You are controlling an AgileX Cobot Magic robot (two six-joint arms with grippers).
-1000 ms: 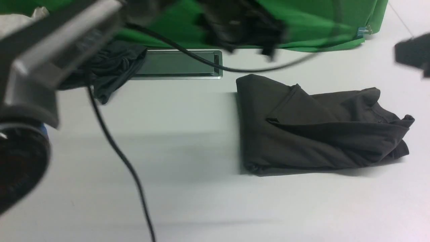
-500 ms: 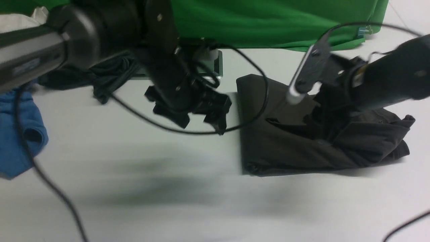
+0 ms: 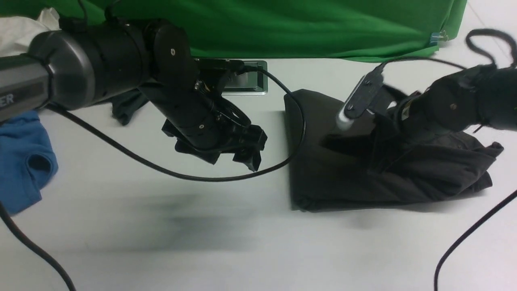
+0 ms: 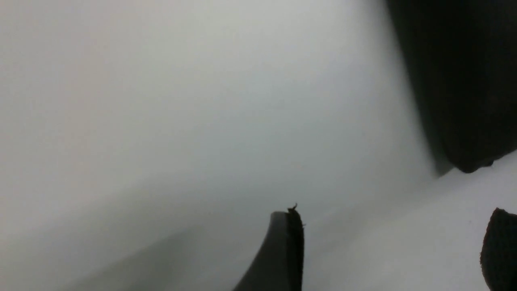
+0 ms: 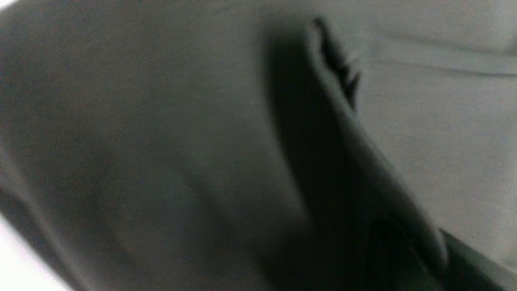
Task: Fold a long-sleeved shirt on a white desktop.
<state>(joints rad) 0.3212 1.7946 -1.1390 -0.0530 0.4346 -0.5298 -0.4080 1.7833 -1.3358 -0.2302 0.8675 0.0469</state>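
The long-sleeved shirt (image 3: 331,182) lies as a dark, roughly folded bundle on the right of the white desktop (image 3: 161,242). My right gripper (image 3: 373,155) is pushed down into the shirt's upper layer, shut, with fabric drawn up around its fingers. In the blurred right wrist view its closed fingers (image 5: 335,68) lie against the grey-brown shirt cloth (image 5: 121,121). My left gripper (image 3: 234,159) hangs open just above bare desktop, a little left of the shirt's left edge. In the left wrist view its fingers (image 4: 288,250) are wide apart around the gripper (image 4: 394,250), with the shirt edge (image 4: 464,81) beyond them.
A bright blue garment (image 3: 20,161) lies at the left edge and a blackish-teal one (image 3: 127,105) sits behind my left arm. The silver-framed hatch (image 3: 248,83) lies before the green backdrop (image 3: 303,28). Black cables (image 3: 181,174) (image 3: 464,238) trail over the desktop.
Both arms have swung down into view. The right gripper reached the shirt's top fold and shut on it. The left gripper came down near the shirt's left edge, still open.
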